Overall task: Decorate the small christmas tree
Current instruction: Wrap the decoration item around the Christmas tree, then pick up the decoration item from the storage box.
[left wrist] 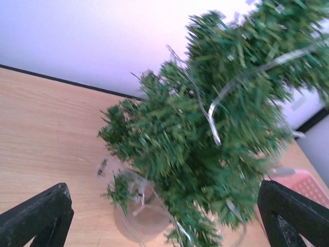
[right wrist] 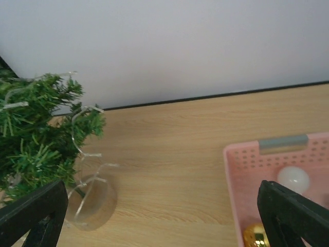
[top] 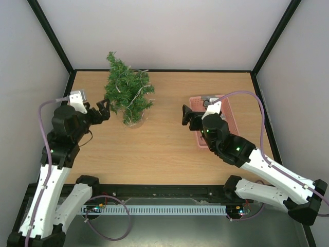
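Small dark-green artificial christmas tree (top: 128, 91) upright on light wooden surface (top: 164, 146), rear left, seated in clear round base (right wrist: 95, 201). Pale wire strand (left wrist: 218, 110) draped through branches. Left fingers (left wrist: 38, 215) spread wide, empty, just beside tree on its left; contact unclear. Right fingers (right wrist: 290, 215) spread wide, empty, at left edge of pink perforated plastic basket (right wrist: 247, 167), well apart from tree. Basket holds white ball (right wrist: 293, 178) and gold ball (right wrist: 255, 235).

Both the left arm (top: 51, 180) and right arm (top: 267, 167) are built of white shell links joined by rounded black joint housings, each trailed by a lilac cable (top: 259, 117). The left gripper (top: 105, 109) and right gripper (top: 185, 117) have blocky matte-black fingers (left wrist: 38, 218); a small green light (top: 237, 150) glows on the right arm.
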